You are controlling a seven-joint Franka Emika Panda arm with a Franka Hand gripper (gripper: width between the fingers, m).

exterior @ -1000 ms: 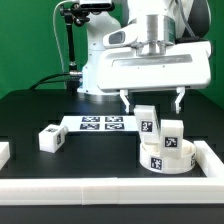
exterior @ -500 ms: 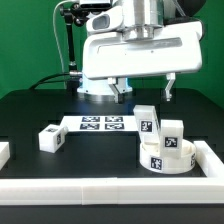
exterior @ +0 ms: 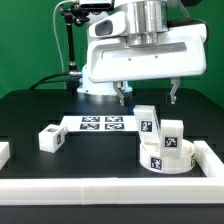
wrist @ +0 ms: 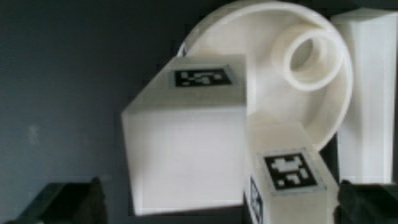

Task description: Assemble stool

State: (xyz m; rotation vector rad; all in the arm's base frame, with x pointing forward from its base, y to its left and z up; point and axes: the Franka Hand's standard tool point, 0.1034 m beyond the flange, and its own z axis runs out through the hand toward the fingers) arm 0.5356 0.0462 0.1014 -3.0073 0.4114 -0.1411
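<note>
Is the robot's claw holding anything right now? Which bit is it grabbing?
Nothing is held. The gripper hangs wide open above the stool and is not touching any part of it.

I work in a robotics lab: a black table (exterior: 30, 110) fenced by white border rails (exterior: 100, 190), a marker board (exterior: 100, 124) lying flat, square tags on the stool (exterior: 165, 158), a green backdrop (exterior: 30, 40) behind me.
</note>
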